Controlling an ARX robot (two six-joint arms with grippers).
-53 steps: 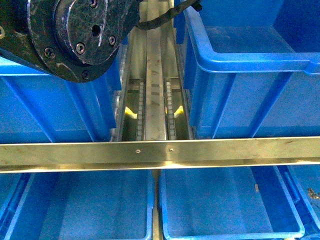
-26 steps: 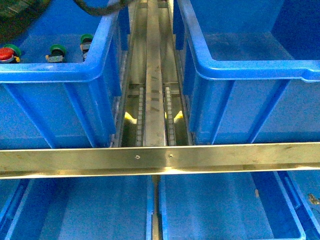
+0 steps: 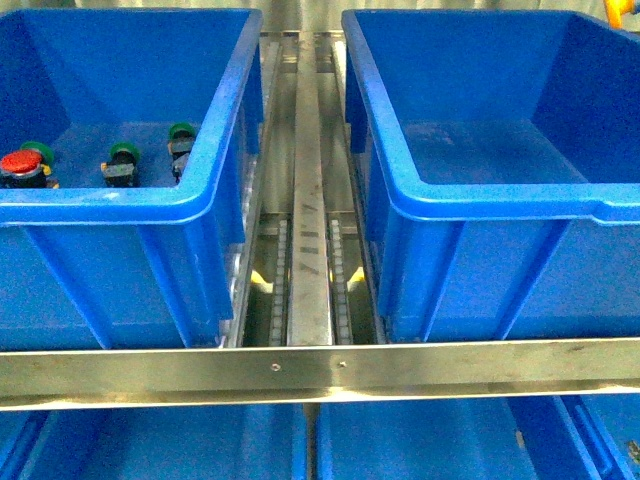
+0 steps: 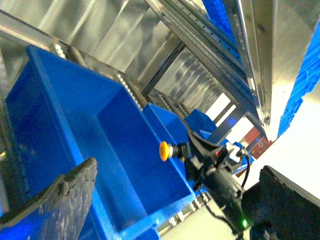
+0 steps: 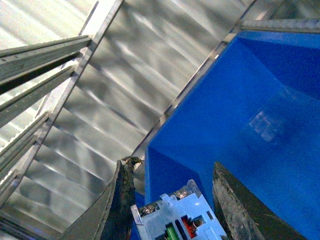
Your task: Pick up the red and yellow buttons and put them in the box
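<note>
My right gripper (image 5: pixel 172 167) is shut on the yellow button, whose pale-blue contact block (image 5: pixel 175 220) sits between the fingers. In the left wrist view the yellow button (image 4: pixel 164 151) juts from my right gripper (image 4: pixel 192 152) over the far rim of the empty blue box (image 4: pixel 100 135). In the front view a sliver of yellow (image 3: pixel 620 10) shows at the top right, above the right box (image 3: pixel 480 150). A red button (image 3: pixel 18 165) lies in the left crate (image 3: pixel 130 205). My left gripper (image 4: pixel 177 167) is open and empty, held high.
Three green-capped pushbuttons (image 3: pixel 122 165) (image 3: pixel 181 140) lie beside the red one in the left crate. A steel roller rail (image 3: pixel 308 230) runs between the two crates. A steel crossbar (image 3: pixel 320 370) spans the front, with more blue crates below it (image 3: pixel 420 445).
The left arm's dark joint, which covered the upper left of the front view, has gone out of view. The left crate and its buttons now show, and both crates sit lower in frame.
</note>
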